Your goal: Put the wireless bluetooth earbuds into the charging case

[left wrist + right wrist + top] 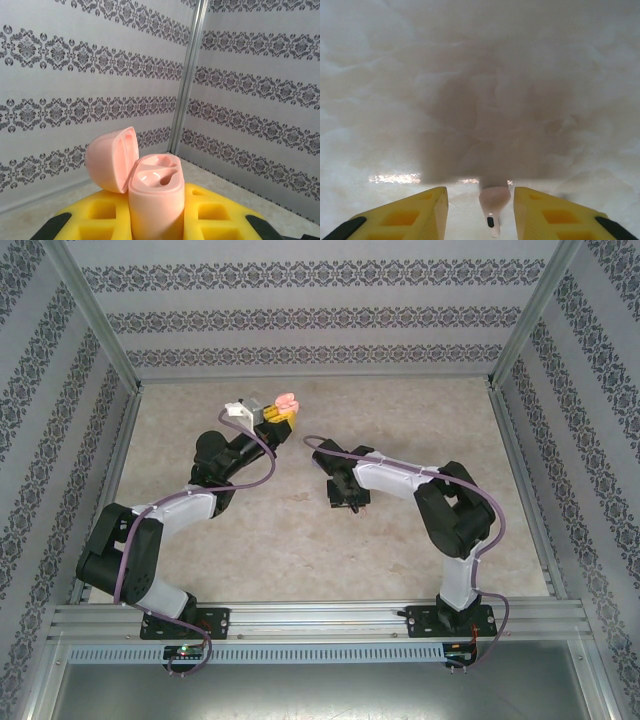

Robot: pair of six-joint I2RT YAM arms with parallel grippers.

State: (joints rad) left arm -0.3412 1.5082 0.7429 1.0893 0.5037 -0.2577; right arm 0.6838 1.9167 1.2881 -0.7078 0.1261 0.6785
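My left gripper (pixel 279 414) is raised at the back of the table, shut on a pale pink charging case (pixel 156 200). The case stands upright between the yellow pads (pixel 95 216), with its lid (pixel 109 160) hinged open to the left. Both wells look empty. The same case (pixel 287 401) shows pink at the arm's tip from above. My right gripper (pixel 480 216) is low over the table with its yellow fingers (pixel 555 215) apart. One pale pink earbud (pixel 494 202) lies on the table between them, with a gap on each side. The right gripper (pixel 350 502) sits near the table's middle.
The marbled beige tabletop (pixel 300 550) is walled by patterned panels (pixel 310 315) with metal corner posts (pixel 189 75). The two arms are apart, with open table between them.
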